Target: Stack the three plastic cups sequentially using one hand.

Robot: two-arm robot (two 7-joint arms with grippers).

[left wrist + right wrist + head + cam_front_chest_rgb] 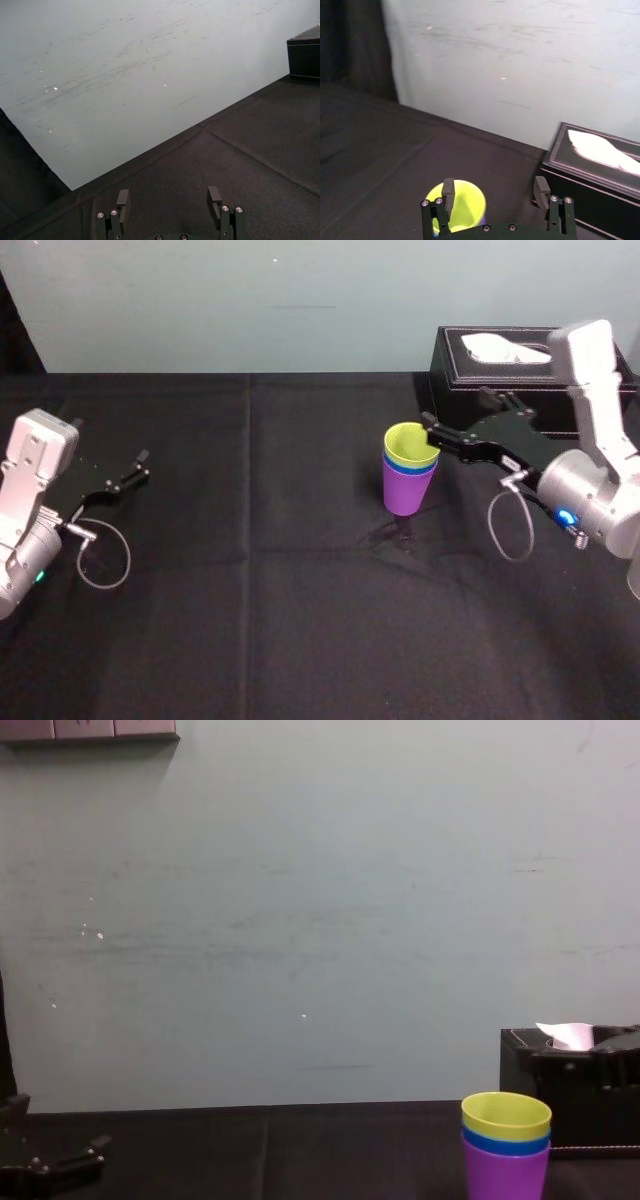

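Observation:
The three plastic cups stand nested in one upright stack on the black cloth, right of centre: the purple cup (404,494) at the bottom, the blue cup (411,470) in it, the yellow-green cup (409,444) on top. The chest view shows the same stack, yellow-green (505,1114) over blue (505,1142) over purple (505,1173). My right gripper (458,412) hovers open just right of the stack's rim, holding nothing. In its wrist view, one fingertip (448,188) stands over the yellow-green cup (466,209). My left gripper (141,466) rests open at the far left, empty (168,196).
A black tissue box (470,375) with a white tissue stands at the back right, close behind my right gripper, and also appears as the black tissue box (592,172) in the right wrist view. A pale wall closes off the table's far edge.

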